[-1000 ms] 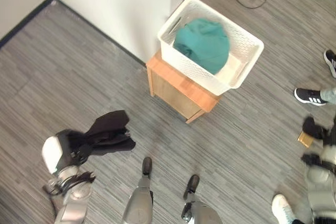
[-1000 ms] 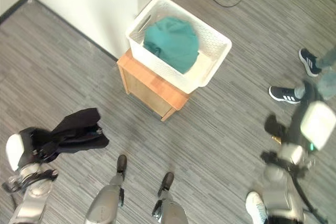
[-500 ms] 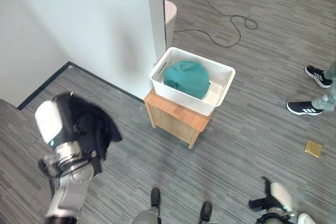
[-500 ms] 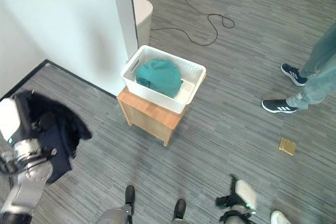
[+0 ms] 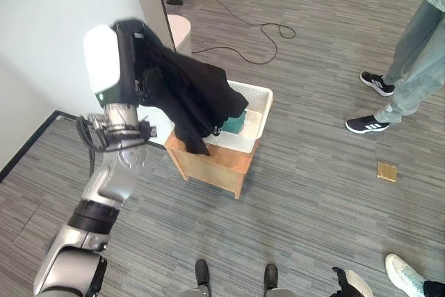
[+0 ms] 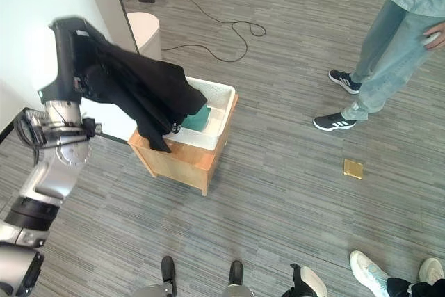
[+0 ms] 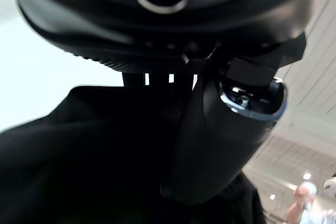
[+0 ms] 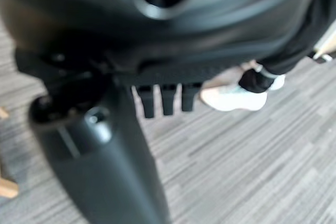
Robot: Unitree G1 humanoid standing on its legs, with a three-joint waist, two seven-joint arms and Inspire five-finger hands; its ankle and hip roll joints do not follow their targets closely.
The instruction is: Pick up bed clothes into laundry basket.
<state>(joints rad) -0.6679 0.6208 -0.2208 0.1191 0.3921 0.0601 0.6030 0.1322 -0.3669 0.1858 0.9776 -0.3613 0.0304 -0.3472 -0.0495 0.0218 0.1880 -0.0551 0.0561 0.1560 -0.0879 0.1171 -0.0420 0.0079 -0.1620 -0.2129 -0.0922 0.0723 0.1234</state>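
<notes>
Left wrist view: left hand [image 7: 220,129] sits against black cloth [image 7: 79,156], fingers buried in it, thumb lying over the fabric, so the hand is clamped on the cloth. The eye views add the rest: left hand [image 5: 135,53] is raised, and the cloth [image 5: 191,95] hangs from it, draped across the near-left rim of the white basket [image 5: 261,113], partly hiding it. A teal garment [image 5: 235,124] lies inside the basket, which stands on a small wooden table [image 5: 215,165] next to the white wall [image 5: 49,26].

Right wrist view: right hand [image 8: 121,145] is over bare floor, short fingers straight, holding nothing, with a white shoe [image 8: 231,98] past it.

A person [image 6: 396,39] stands to the right, well apart from the basket. Floor [image 6: 278,193] between is open, except a small tan square [image 6: 353,169].
</notes>
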